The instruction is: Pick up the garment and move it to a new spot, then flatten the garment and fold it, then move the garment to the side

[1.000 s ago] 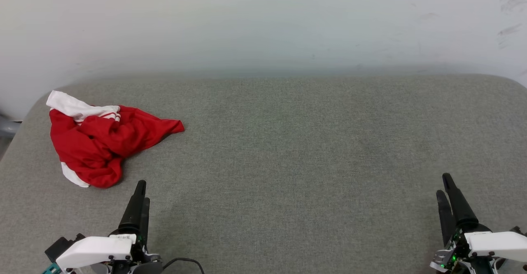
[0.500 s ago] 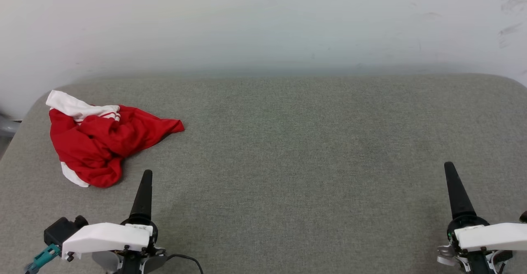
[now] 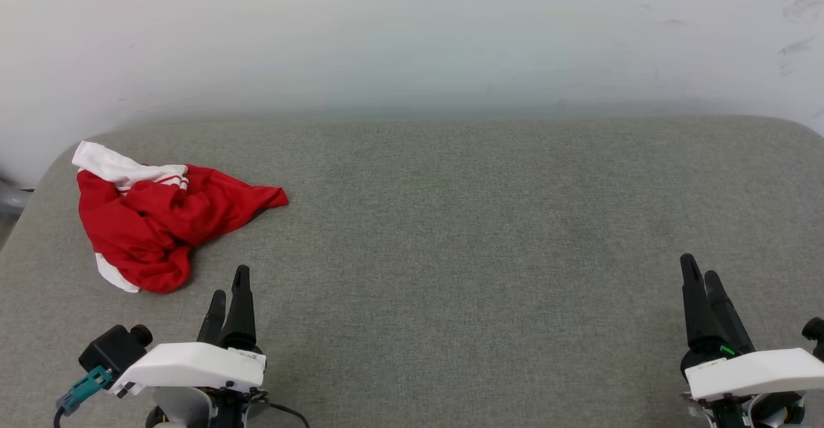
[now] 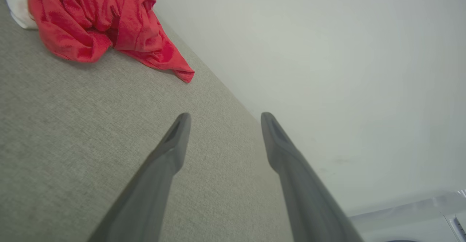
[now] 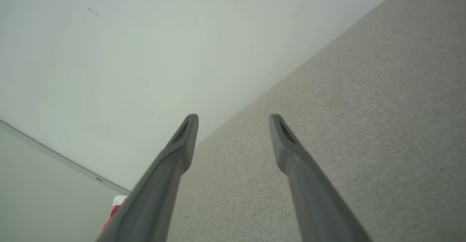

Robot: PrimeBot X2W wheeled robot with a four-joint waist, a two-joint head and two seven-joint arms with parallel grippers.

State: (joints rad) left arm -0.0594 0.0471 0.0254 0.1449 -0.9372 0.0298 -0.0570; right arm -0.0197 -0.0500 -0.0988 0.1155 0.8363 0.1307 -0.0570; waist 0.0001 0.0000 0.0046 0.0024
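Near edge: your L gripper (image 3: 230, 281) and R gripper (image 3: 698, 266) both sit w/ fingers apart, empty, over the grey padded table (image 3: 450, 235). The garment (image 3: 154, 222) lies crumpled by the far-left corner, ahead of L. Risk: pinch just one loose fold and it'll slip out, or drag off the left edge.

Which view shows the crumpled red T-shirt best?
The head view: the whole crumpled red T-shirt with white sleeves lies unobstructed on the grey fabric surface. The left wrist view is closer but crops it; the right wrist view catches a small sliver.
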